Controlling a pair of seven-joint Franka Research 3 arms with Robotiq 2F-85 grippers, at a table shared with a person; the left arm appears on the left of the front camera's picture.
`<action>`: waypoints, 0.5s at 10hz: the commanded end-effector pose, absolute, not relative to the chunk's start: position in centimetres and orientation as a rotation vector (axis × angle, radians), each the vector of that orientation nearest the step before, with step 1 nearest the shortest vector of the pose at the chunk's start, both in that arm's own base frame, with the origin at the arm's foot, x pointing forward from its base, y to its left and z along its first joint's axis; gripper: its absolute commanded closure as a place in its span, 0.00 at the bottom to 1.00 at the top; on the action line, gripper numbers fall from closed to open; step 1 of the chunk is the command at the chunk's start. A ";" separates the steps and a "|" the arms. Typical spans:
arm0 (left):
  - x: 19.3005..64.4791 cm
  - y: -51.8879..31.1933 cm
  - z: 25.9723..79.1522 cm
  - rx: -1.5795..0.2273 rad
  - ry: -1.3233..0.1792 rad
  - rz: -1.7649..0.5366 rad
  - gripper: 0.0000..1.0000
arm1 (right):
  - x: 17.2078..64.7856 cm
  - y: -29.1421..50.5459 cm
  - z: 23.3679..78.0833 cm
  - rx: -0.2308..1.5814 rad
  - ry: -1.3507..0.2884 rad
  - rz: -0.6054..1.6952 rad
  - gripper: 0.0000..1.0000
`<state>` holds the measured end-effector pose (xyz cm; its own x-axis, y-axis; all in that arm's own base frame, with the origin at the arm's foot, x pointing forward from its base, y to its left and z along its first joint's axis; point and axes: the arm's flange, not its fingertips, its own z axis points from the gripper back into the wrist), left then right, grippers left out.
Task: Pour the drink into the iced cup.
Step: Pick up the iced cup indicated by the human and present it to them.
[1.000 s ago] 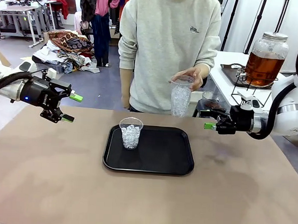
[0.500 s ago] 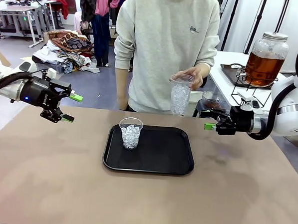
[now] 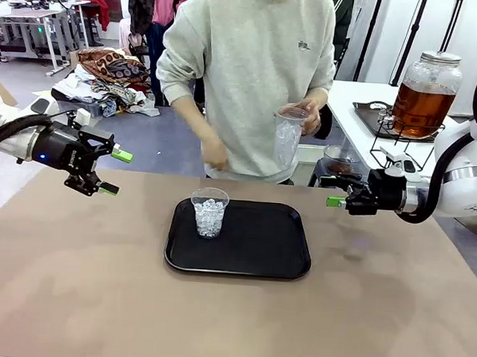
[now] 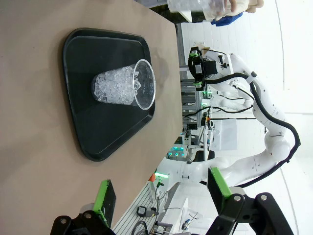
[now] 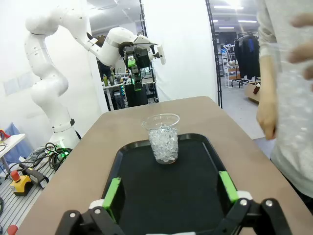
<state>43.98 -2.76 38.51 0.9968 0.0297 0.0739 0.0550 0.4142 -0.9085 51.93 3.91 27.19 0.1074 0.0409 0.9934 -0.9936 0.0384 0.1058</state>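
Jaws wide and empty on both the left gripper (image 3: pixel 115 172) and right gripper (image 3: pixel 332 191). Centre-frame, the iced cup (image 3: pixel 209 213) stands on the tray (image 3: pixel 259 243); the drink (image 3: pixel 422 108) sits in a jar (image 3: pixel 436 70) upper right. Best hold clear of the person's hand (image 3: pixel 216 155).

The person (image 3: pixel 252 67) is cut off at the shoulders by the front view's twelve o'clock edge. Their lowered hand (image 3: pixel 216 153), at twelve o'clock from the iced cup (image 3: pixel 209 212), is motion-blurred. The tall ice-filled cup (image 4: pixel 198 6) in their other hand (image 3: pixel 314 118) is cut by the left wrist view's twelve o'clock edge and smeared at three o'clock in the right wrist view.
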 end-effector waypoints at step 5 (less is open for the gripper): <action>43.9 -2.8 38.6 -1.147 -0.085 -0.016 0.00 | 52.0 3.9 27.4 1.199 -1.117 1.127 0.00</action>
